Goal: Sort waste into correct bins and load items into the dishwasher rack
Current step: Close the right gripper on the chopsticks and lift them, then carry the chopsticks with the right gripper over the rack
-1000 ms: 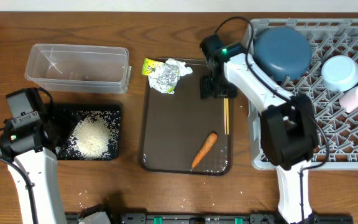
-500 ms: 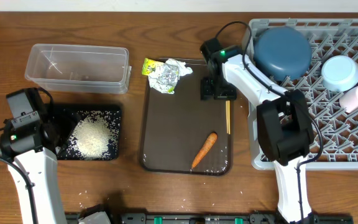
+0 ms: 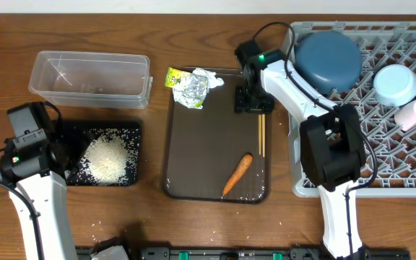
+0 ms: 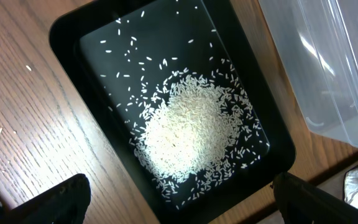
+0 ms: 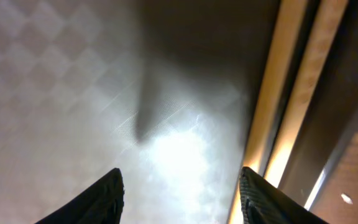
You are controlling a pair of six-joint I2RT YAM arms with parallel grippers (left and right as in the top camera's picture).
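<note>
Grabbing the chopsticks (image 3: pixel 262 136) looks like the step in hand, so here's my take, going left to right.

The left fingers (image 4: pixel 55 199) hang wide apart over the black tray (image 3: pixel 125 133), holding nothing. The rice (image 3: pixel 109 160) is heaped in that tray and the clear tub (image 3: pixel 42 72) sits just beside it. I'd leave that arm parked there, it's well out of the way.

In the middle of the desk (image 3: pixel 215 224) is the brown tray (image 3: pixel 208 144). The wrapper (image 3: pixel 191 88) is at its far left corner and the carrot (image 3: pixel 237 174) is toward the near side. The chopsticks lie side by side along the right edge.

The right fingers (image 5: pixel 104 196) sit low over the far end of the sticks, apart, with nothing between them. In the wrist view the sticks run past one finger instead of down the middle of the gap. Closing now would probably miss, or catch only one.

So I'd nudge sideways until both sticks are centred and drop until the tips almost touch the tray. Then close slowly across the pair. They're thin and likely to roll or scissor, so lift level and don't rush.

The rack (image 3: pixel 403 152) is just to the right, with the bowl (image 3: pixel 328 59) and two cups already in it. Aim for a free stretch of pegs.
</note>
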